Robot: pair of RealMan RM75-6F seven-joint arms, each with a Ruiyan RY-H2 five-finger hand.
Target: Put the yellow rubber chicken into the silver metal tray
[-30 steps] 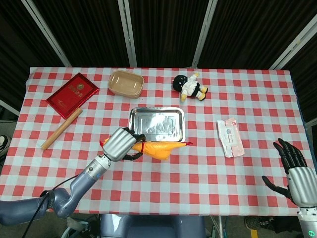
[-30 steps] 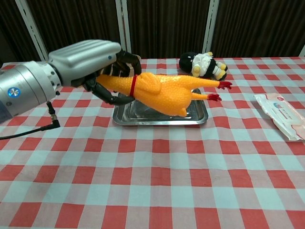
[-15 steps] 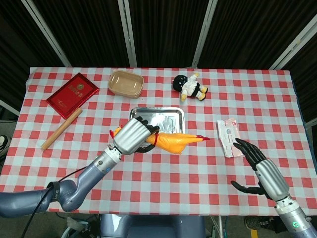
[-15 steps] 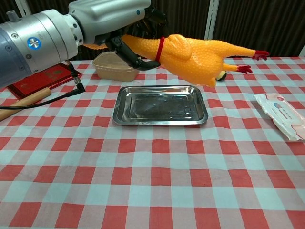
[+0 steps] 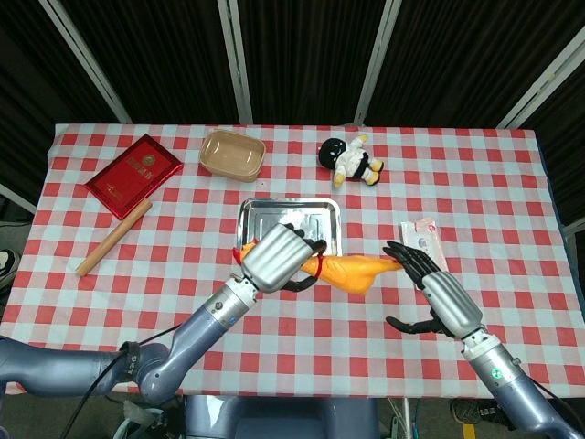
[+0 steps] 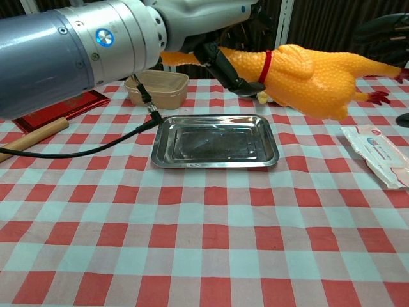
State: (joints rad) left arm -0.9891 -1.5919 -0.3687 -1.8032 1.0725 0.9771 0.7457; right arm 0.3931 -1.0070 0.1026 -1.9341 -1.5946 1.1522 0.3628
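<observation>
My left hand point(image 5: 279, 256) point(image 6: 192, 22) grips the yellow rubber chicken point(image 5: 349, 271) point(image 6: 316, 71) by its neck, near the red band. It holds the chicken high in the air, lying level with its red feet pointing to the right. The silver metal tray point(image 5: 256, 215) point(image 6: 214, 160) lies flat on the checked cloth below and behind it, with nothing inside. My right hand point(image 5: 431, 285) point(image 6: 385, 27) is raised with its fingers spread, close to the chicken's feet and not holding anything.
A tan bowl point(image 5: 232, 154) point(image 6: 156, 87) stands behind the tray. A panda plush point(image 5: 350, 159) lies at the back right. A white packet point(image 5: 426, 240) point(image 6: 380, 155) lies right of the tray. A red book point(image 5: 132, 174) and a wooden stick point(image 5: 112, 239) lie at the left.
My left hand has carried the chicken higher and further right. My right hand has moved from the table's near right edge toward the chicken's feet.
</observation>
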